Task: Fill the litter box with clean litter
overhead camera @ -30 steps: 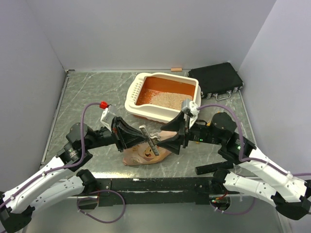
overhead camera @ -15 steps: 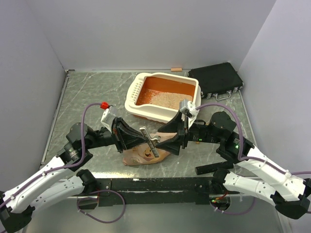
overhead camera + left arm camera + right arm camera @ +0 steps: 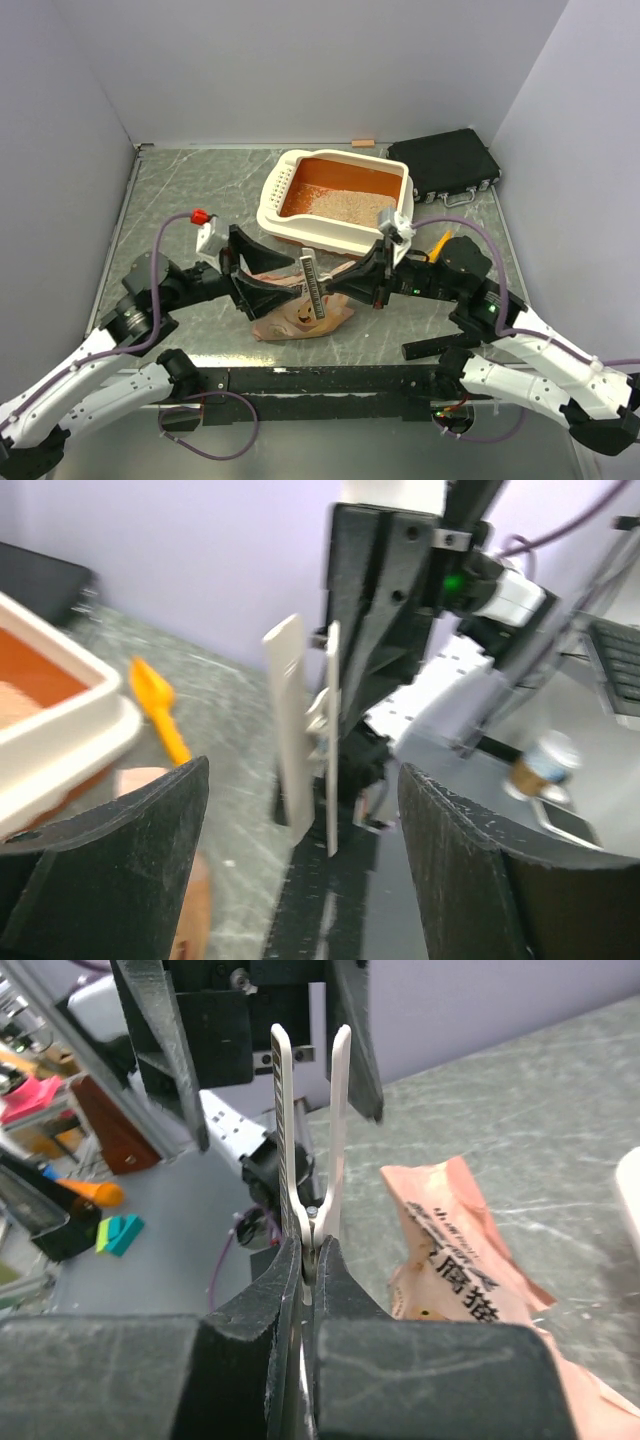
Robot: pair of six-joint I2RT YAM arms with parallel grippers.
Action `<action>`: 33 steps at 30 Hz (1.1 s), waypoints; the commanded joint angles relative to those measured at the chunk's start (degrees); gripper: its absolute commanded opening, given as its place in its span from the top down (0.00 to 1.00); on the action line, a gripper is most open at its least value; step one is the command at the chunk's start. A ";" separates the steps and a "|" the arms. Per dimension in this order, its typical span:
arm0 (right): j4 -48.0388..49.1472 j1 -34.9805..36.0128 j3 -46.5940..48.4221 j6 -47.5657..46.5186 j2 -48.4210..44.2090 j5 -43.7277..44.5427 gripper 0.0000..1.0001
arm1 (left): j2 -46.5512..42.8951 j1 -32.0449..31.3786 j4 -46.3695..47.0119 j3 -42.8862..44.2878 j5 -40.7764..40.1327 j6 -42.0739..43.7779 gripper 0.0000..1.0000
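Litter box: the orange tray with a cream rim (image 3: 279, 186) sat toward the back of the grey table (image 3: 190, 190), beside a black case (image 3: 445, 165).
Clean litter: a beige patch (image 3: 340, 205) covered the near part of the tray's floor, with bare orange showing beyond it.
Bag: a crumpled pink plastic bag (image 3: 300, 318) lay just in front of the tray, under both grippers; its contents could not be made out.
Right gripper: its jaws (image 3: 335, 285) were clamped on the hinge end of a white clip (image 3: 312, 285) held above the bag.
Left gripper: its jaws (image 3: 292, 282) stood wide, flanking the clip's free end without touching it.
Scoop: a small orange scoop (image 3: 441, 243) lay by the right arm.
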 commanded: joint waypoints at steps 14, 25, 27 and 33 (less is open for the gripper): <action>-11.95 -0.11 4.73 -12.07 -7.73 14.79 1.00 | 2.33 -0.09 -18.31 2.01 -24.08 17.92 0.20; -15.56 -0.55 2.71 -14.72 -8.70 15.94 1.00 | 13.76 -0.17 -25.08 2.10 -23.92 22.93 0.22; -15.47 -0.63 2.09 -14.81 -8.88 15.59 1.00 | 14.11 -0.17 -26.05 2.36 -23.48 22.93 0.23; -15.38 -0.99 1.04 -14.89 -7.82 15.15 1.00 | 12.45 -0.17 -27.46 1.31 -20.67 23.02 0.23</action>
